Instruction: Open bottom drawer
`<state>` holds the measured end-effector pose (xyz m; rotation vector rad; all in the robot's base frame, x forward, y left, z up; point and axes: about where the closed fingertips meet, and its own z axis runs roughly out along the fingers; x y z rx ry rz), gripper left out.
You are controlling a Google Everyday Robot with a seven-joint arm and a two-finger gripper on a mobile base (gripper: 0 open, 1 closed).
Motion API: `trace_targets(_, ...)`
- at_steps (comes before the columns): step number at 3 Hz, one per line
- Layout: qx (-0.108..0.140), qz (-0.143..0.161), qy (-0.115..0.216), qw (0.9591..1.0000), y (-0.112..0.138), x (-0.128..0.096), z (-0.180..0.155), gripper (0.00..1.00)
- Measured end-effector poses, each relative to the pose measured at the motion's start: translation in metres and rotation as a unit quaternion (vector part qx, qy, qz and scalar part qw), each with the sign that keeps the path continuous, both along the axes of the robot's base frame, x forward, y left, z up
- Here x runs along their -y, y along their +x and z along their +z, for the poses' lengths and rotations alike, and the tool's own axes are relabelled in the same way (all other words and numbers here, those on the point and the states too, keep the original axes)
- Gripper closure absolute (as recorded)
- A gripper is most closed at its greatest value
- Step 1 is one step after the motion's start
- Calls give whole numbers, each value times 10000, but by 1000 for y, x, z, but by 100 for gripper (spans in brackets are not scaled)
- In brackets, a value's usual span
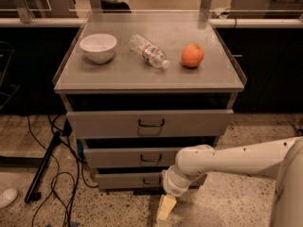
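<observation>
The bottom drawer [120,180] is the lowest front of the grey cabinet [142,79]. It is likely rigid and light on its slides, best pulled by its loop handle [152,179] at centre. Just right and lower, the gripper [166,207] hangs near the floor [227,207] with nothing visibly held. I cannot tell whether it is open or closed.

The gripper [165,207] hangs low over the floor [118,214], just in front of the bottom drawer [120,180] and a little to the right of its handle [152,179]. The white arm [227,160] comes in from the right and covers the right end of that drawer front, so this side is blocked. The left half of the front is open to reach. The middle drawer [118,158] sits close above it. On the left, cables [59,183] and a dark pole [41,169] lie on the floor beside the cabinet. Between them and the arm the floor is free.
</observation>
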<state>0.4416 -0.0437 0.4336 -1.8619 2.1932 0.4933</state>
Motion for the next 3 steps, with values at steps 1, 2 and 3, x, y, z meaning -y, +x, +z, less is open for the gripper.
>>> trace_targets(1,0,0,0,10000,0,0,0,0)
trace_targets(2,-61,-72,265,9996,-3,-18,-48,0)
trace_targets(3,-121,-117,396,9991,1,-31,-88,0)
